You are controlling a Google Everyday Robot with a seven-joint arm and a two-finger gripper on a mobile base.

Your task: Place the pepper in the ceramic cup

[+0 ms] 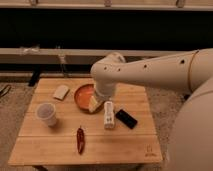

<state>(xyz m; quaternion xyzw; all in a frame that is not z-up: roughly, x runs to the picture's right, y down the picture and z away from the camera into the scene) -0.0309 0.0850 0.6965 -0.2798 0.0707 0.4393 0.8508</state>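
Observation:
The pepper (80, 139) is a small dark red chili lying on the wooden table (125, 145) near its front edge. The ceramic cup (47, 114) is a whitish-grey round cup standing upright at the table's left, up and to the left of the pepper. My gripper (95, 103) is at the end of the white arm, high over the right rim of the orange bowl (83, 96), well away from the pepper and the cup.
A white bottle (108, 114) lies just right of the gripper. A black flat object (126, 119) lies right of the bottle. A pale sponge-like block (61, 92) sits at the back left. A dark wall and ledge run behind the table.

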